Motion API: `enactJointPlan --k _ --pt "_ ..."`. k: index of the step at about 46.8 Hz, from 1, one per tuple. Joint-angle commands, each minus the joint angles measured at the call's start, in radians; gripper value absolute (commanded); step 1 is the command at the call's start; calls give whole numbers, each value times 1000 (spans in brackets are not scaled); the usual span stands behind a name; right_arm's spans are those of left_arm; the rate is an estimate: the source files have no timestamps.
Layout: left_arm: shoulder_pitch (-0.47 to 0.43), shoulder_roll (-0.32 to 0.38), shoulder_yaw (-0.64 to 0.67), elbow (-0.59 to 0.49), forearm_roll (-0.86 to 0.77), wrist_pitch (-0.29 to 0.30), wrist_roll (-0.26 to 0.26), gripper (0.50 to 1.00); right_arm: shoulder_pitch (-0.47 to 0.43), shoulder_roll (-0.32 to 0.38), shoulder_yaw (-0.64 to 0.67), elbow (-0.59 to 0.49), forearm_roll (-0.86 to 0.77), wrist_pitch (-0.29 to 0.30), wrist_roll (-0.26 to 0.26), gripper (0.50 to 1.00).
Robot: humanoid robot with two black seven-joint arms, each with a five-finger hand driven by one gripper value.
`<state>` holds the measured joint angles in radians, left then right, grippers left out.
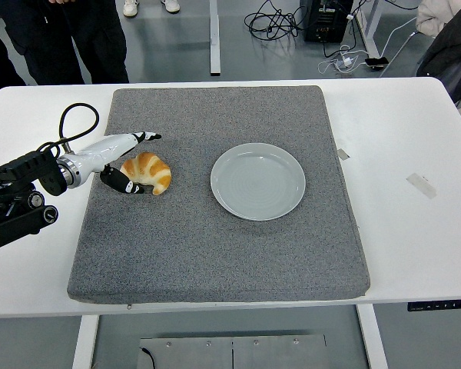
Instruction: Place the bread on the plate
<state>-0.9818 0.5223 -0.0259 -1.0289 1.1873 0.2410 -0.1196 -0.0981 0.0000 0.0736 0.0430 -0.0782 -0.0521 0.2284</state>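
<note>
**Croissant on the mat, left hand reaching around it**

White table [415, 231] filling the frame, carrying a large grey mat [215, 246] across most of its middle. Grey floor showing beyond the far edge, with cables [280, 19] trailing across it and the dark trouser legs of a person [77, 38] standing at the far left.

Lying on the left part of the mat: a golden croissant [148, 171], curved, resting flat on the grey surface. Sitting to its right, well apart from it, a pale grey round plate [258, 181] holding nothing.

Reaching in from the left edge: the left arm, black at the wrist, with a black cable looping above it. Extending from it, the left hand [121, 157] in white with dark fingertips. Stretching one finger [142, 137] out straight along the far side of the croissant, apart from it. Curling another digit, possibly the thumb [123, 183], against the croissant's near left end, seemingly touching, though hard to be sure at this size. Spreading wide rather than closing, bracketing the bread's left end without gripping it.
</note>
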Motion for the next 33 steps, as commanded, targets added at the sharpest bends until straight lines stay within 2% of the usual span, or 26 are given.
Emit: enactJointPlan --k 1,10,16,18,19,22,28,33 --pt "-2 -1 0 3 0 6 0 925 0 0 0 2 0 0 0 1000" --pt "0 -18 0 23 0 26 0 898 0 0 0 0 0 0 0 1000" --pt "2 -30 1 30 2 27 0 793 0 0 0 0 0 0 0 1000" --pt "3 -30 1 32 2 27 0 738 0 0 0 2 0 0 0 1000" --pt "5 -30 1 32 2 27 0 692 0 0 0 0 0 0 0 1000" --pt "8 -31 1 35 0 27 0 500 0 0 0 0 0 0 0 1000" --pt "9 -36 1 36 -1 26 -6 500 0 0 0 0 0 0 0 1000" --pt "6 -34 0 38 -1 27 -54 500 0 0 0 0 0 0 0 1000"
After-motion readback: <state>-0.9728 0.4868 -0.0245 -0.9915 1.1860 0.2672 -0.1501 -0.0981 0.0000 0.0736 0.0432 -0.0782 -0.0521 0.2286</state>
